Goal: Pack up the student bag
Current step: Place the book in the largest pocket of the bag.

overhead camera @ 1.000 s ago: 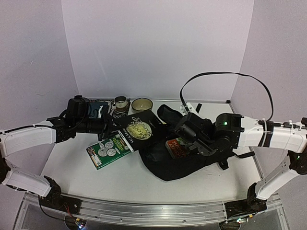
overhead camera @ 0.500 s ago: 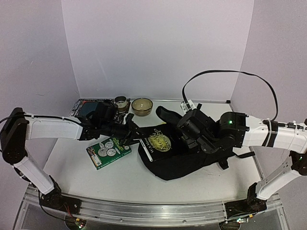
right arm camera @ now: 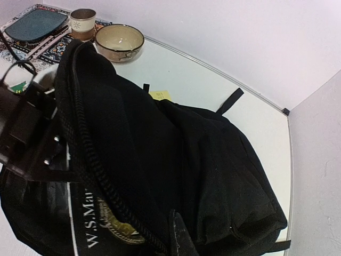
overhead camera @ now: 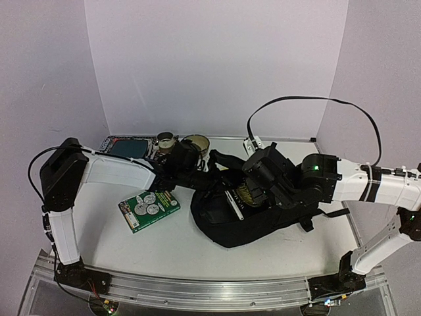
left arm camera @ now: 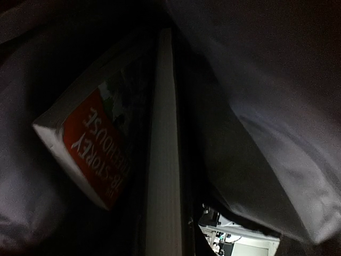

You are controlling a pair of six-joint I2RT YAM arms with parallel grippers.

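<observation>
My left gripper [overhead camera: 214,182] is shoved into the mouth of the student bag [right arm camera: 186,160]. The jaws are narrow, gripping the black book [left arm camera: 162,160]. My fingers are lost in the dark in the wrist view, but the book's pale page edge runs straight out ahead from where they sit. Just left of that edge and deeper in is a red-covered book [left arm camera: 96,152], lying against the lining. I can't tell if it touches the black book. Bag fabric is all round me, lit grey on the right. Behind this gripper, toward my left base, a green book [overhead camera: 149,207] with coins on its cover lies flat on the table [right arm camera: 176,74], apart from the bag.

My right gripper [right arm camera: 178,237] is clamped tight on the bag's zip rim, holding the opening raised. The bag lies on the table right under and ahead of it, its black body bulging away. To its left, inside the opening, the black book's cover shows white lettering and a gold emblem, with the left gripper just above. Beyond the bag, far left, sits a tan bowl [right arm camera: 119,41], with a cup [right arm camera: 82,21] just beside it. Farthest off is a patterned mat [right arm camera: 11,47] carrying a dark plate [right arm camera: 34,24].
</observation>
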